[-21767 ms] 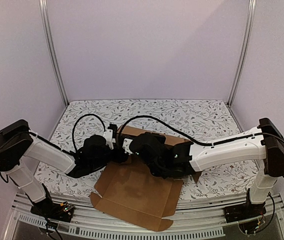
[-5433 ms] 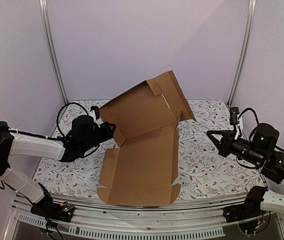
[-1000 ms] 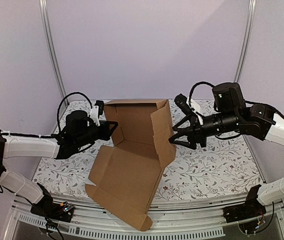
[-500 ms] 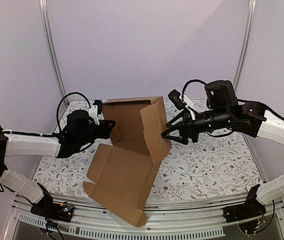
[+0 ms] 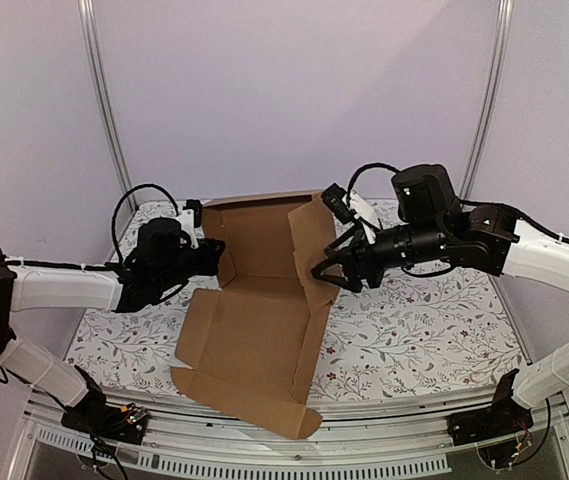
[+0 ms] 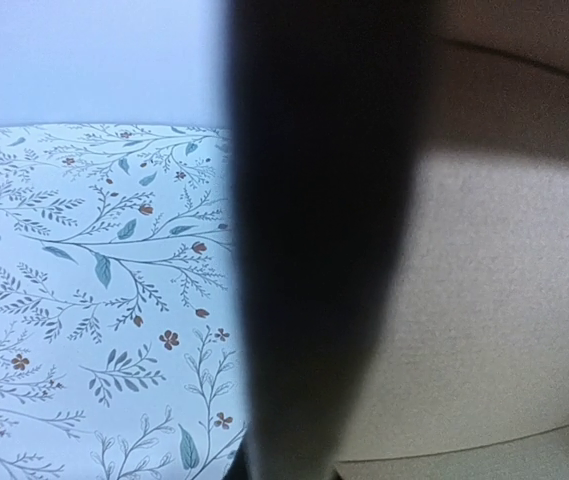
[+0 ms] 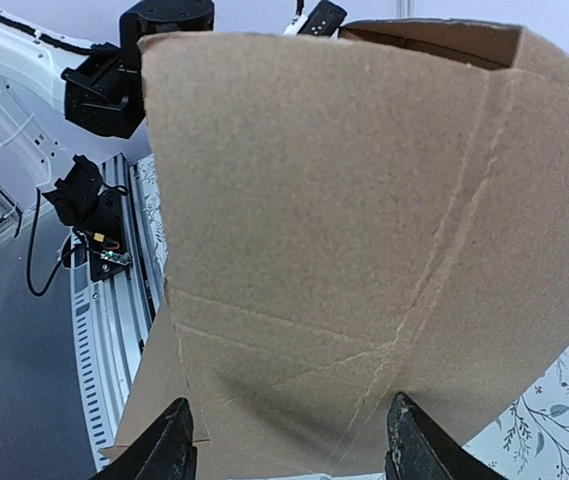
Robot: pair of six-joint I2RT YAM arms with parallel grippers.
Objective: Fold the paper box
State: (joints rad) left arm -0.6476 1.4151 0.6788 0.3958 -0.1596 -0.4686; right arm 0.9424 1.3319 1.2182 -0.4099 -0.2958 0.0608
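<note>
Erecting walls. L fingers (image 6: 314, 250) clenched on paper box (image 5: 254, 330), 9 o'clock edge; R fingers (image 7: 169, 450) released at 3 o'clock wall. Next: press wall inward.

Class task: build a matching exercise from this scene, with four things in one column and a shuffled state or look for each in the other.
Things:
1. left gripper
2. right gripper
3. paper box
4. table

States:
A. covered in a floral pattern
B. open, at the box's right wall
C. partly folded, rear panel raised
D. shut on the box's left flap

Pairs: 1-D, 2-B, 3-C, 4-A
</note>
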